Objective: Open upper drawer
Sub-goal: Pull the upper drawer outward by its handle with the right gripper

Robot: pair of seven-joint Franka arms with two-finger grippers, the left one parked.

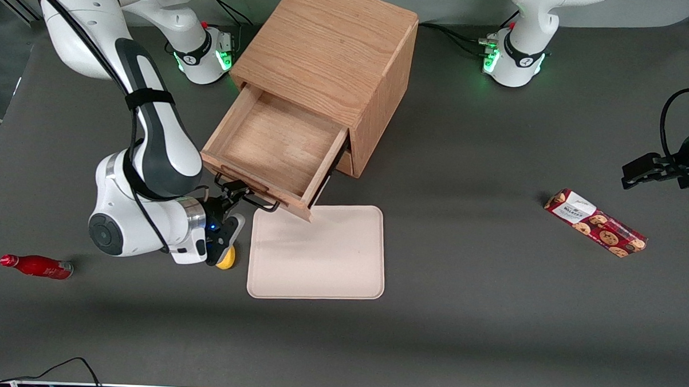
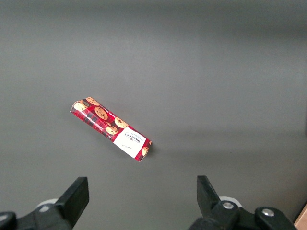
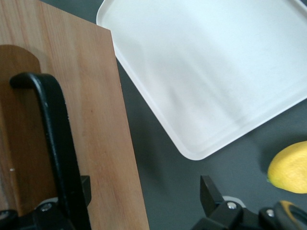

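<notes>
The oak cabinet (image 1: 332, 50) stands at the middle of the table, and its upper drawer (image 1: 272, 139) is pulled far out, its inside bare. The thin black wire handle (image 1: 258, 202) runs along the drawer front (image 3: 91, 120). My right gripper (image 1: 233, 189) is at the handle's end toward the working arm, in front of the drawer. In the right wrist view the gripper (image 3: 146, 187) is open, with one finger (image 3: 85, 186) tucked next to the handle (image 3: 53, 134) and the other (image 3: 208, 191) out over the table. Nothing is clamped between them.
A pale tray (image 1: 316, 252) (image 3: 211, 72) lies on the table just in front of the drawer. A yellow fruit (image 1: 226, 261) (image 3: 290, 167) sits beside my wrist. A red bottle (image 1: 35, 266) lies toward the working arm's end, a cookie pack (image 1: 595, 222) (image 2: 111, 129) toward the parked arm's.
</notes>
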